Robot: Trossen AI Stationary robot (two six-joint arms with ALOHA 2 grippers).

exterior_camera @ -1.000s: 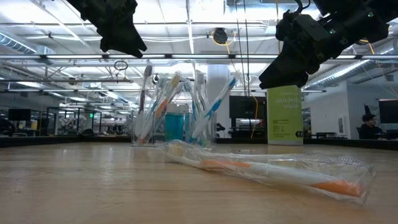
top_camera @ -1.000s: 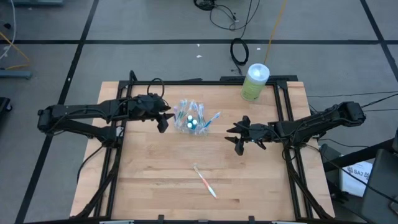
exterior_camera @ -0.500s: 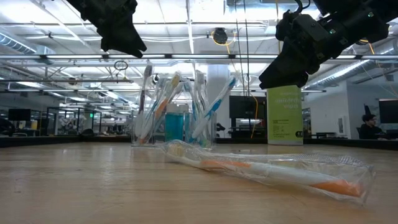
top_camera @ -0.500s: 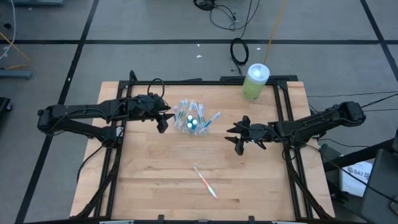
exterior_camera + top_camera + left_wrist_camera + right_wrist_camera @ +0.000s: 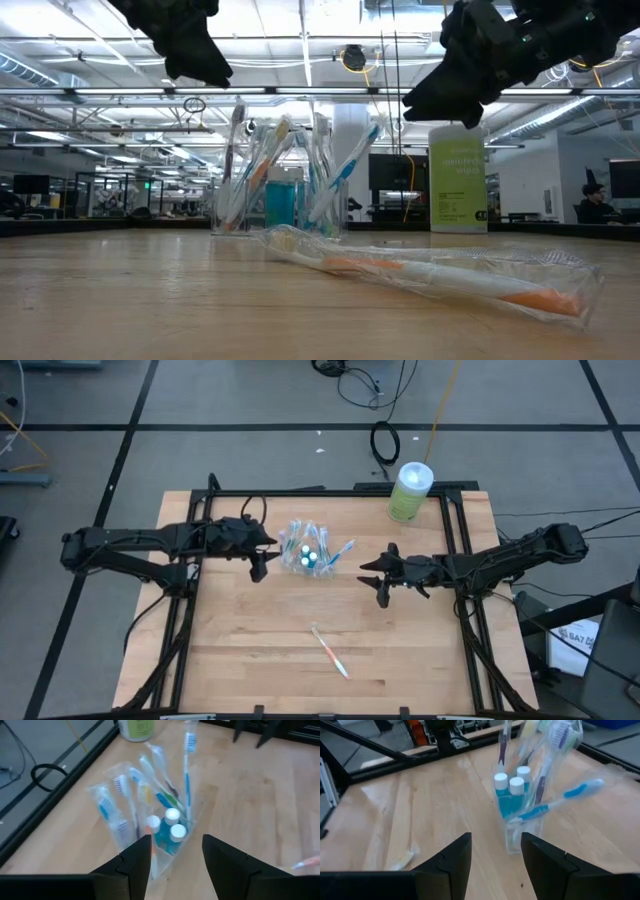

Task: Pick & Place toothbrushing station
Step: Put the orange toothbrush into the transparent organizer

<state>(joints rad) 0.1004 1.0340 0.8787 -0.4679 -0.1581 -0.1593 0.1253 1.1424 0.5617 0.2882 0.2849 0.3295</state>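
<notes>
The clear plastic cup [image 5: 310,554] stands upright on its base at the table's middle, toward the far side. It holds several wrapped blue, green, orange and white toothbrushes and small white-capped teal tubes [image 5: 166,826]. One wrapped orange-and-white toothbrush [image 5: 329,651] lies flat nearer the front edge, and it also shows in the low view [image 5: 430,270]. My left gripper [image 5: 261,557] hangs open just left of the cup, above the table. In its wrist view [image 5: 175,865] the cup [image 5: 167,840] is ahead of the gap. My right gripper [image 5: 376,577] hangs open right of the cup [image 5: 520,815], fingers toward it.
A large pale-green canister with a white lid [image 5: 410,491] stands at the far right corner of the wooden table [image 5: 250,650]. Black frame rails run along the table's sides. Bare wood lies between the cup and the loose toothbrush.
My right gripper has risen a little and stays open. The cup and the loose toothbrush have not moved.
</notes>
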